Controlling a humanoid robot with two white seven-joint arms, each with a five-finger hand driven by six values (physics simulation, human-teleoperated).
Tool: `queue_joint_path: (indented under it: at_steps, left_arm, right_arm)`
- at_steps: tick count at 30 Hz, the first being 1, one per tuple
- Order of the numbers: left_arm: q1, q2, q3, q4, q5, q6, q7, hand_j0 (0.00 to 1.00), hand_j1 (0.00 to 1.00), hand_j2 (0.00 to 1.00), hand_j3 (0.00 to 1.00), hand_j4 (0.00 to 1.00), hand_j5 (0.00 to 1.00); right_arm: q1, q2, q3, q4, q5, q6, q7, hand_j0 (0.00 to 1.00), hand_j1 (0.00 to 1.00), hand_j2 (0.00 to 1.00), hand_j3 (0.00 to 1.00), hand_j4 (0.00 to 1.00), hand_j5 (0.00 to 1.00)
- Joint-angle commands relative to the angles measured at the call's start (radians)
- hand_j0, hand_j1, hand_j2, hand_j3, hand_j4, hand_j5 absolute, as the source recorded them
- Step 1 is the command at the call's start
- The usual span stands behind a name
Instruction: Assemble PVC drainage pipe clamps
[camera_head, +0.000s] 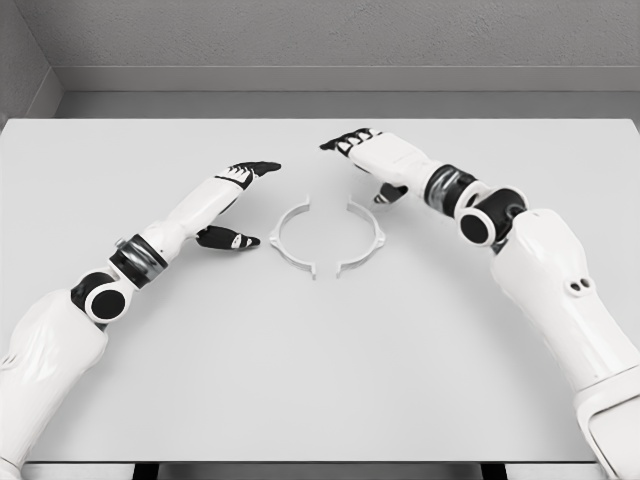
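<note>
Head view: two clamp halves (327, 238) apart on table (320, 380), between open, empty left hand (232, 200) and right hand (375, 160).

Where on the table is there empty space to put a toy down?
The table is bare all along the near side, in front of both arms, and along the far edge behind the hands. The middle is crowded: two clamp halves lie between the left hand and right hand.

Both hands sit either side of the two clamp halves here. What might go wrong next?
1. The left clamp half and right clamp half lie flat and thin on the table, so fingers may slide them rather than lift.
2. The left hand and right hand, both open, could push the halves out of alignment.
</note>
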Motion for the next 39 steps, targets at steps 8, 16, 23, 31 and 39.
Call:
queue_joint_path:
  at_steps: [8,16,23,31,39]
  left_arm:
    - [-0.023,-0.006,-0.004,0.041,-0.008,0.000,0.001,1.00,1.00,1.00,1.00,1.00,1.00]
    - [-0.035,-0.020,-0.006,0.055,-0.008,0.000,0.001,1.00,1.00,1.00,1.00,1.00,1.00]
    - [-0.035,-0.043,-0.007,0.053,-0.009,0.000,0.001,1.00,1.00,1.00,1.00,1.00,1.00]
    - [-0.035,-0.055,-0.009,0.051,-0.016,0.000,0.001,1.00,1.00,1.00,1.00,1.00,1.00]
    - [-0.032,-0.070,-0.010,0.047,-0.025,0.000,0.001,1.00,1.00,1.00,1.00,1.00,1.00]
  right_arm:
    - [0.161,-0.642,-0.171,-0.528,-0.633,-0.043,0.019,1.00,1.00,1.00,1.00,1.00,1.00]
    - [0.690,-0.615,-0.599,-0.657,-0.654,-0.291,0.017,1.00,1.00,1.00,1.00,1.00,1.00]
    - [0.700,-0.543,-0.593,-0.643,-0.643,-0.291,0.025,1.00,1.00,1.00,1.00,1.00,1.00]
    - [0.698,-0.520,-0.591,-0.637,-0.642,-0.291,0.025,1.00,1.00,1.00,1.00,1.00,1.00]
    - [0.698,-0.521,-0.593,-0.635,-0.642,-0.291,0.027,1.00,1.00,1.00,1.00,1.00,1.00]
